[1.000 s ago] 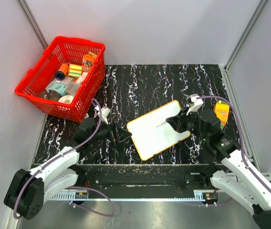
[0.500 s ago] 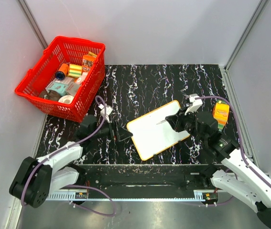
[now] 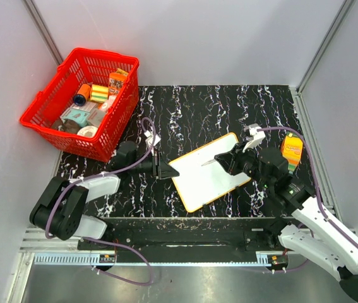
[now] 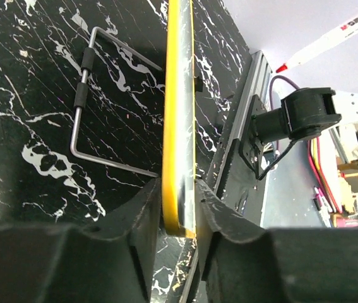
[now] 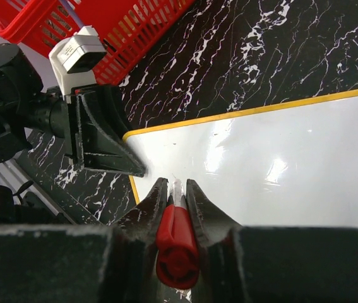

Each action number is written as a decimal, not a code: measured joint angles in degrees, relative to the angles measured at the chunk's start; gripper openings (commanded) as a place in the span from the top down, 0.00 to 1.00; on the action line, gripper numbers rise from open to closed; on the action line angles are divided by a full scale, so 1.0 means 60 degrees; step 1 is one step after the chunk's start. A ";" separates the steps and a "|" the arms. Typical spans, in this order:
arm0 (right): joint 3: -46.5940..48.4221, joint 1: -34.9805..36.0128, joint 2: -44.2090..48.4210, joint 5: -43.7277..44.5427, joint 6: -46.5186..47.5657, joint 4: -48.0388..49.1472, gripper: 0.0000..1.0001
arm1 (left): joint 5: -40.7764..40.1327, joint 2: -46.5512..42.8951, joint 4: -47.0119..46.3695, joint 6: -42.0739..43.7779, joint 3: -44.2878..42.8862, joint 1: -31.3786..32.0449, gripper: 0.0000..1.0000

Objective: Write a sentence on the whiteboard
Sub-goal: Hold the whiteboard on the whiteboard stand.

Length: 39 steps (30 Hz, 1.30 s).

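The whiteboard [image 3: 207, 173] lies askew at the middle of the black marbled table [image 3: 216, 107], its yellow-rimmed left edge clamped by the left claw [image 3: 168, 172]. The right claw [image 3: 224, 161] grips a red marker [image 5: 177, 237], which points at the board's left end. Whether the tip touches the board cannot be told.

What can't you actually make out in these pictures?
- Tip of the marker: right wrist view, hidden between the right gripper fingers; top view, too small to show contact with the whiteboard.
- Face of the whiteboard: left wrist view, seen edge-on in the left gripper.
- Labels in the basket: top view, too small.
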State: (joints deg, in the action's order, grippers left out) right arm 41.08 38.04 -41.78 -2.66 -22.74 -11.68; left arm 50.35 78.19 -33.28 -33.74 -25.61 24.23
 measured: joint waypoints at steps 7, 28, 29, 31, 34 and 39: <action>-0.0091 0.0004 0.0004 -0.0295 0.0040 0.0189 1.00 | 0.0641 0.0426 0.0929 0.0532 -0.0903 0.0007 1.00; -0.0240 0.0918 -0.0739 0.0444 0.1362 0.0849 1.00 | 0.1923 0.2106 0.4120 0.2772 -0.3428 -0.0273 1.00; -0.0251 0.1031 -0.0758 0.0623 0.1428 0.0987 1.00 | 0.1978 0.2135 0.4131 0.2772 -0.3428 -0.0317 1.00; -0.0310 0.1213 -0.0761 0.0914 0.1555 0.1319 1.00 | 0.2044 0.2182 0.4135 0.2772 -0.3428 -0.0353 1.00; -0.0459 0.1515 -0.0725 0.1373 0.1821 0.1920 1.00 | 0.2113 0.2262 0.4109 0.2765 -0.3428 -0.0382 1.00; -0.0517 0.2200 -0.0933 0.2087 0.2455 0.2827 1.00 | 0.2255 0.2426 0.4029 0.2634 -0.3428 -0.0430 1.00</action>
State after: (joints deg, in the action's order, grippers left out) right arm 37.98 51.24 -47.37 9.87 -8.01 5.28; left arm 63.88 92.75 -9.10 -17.93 -46.17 21.65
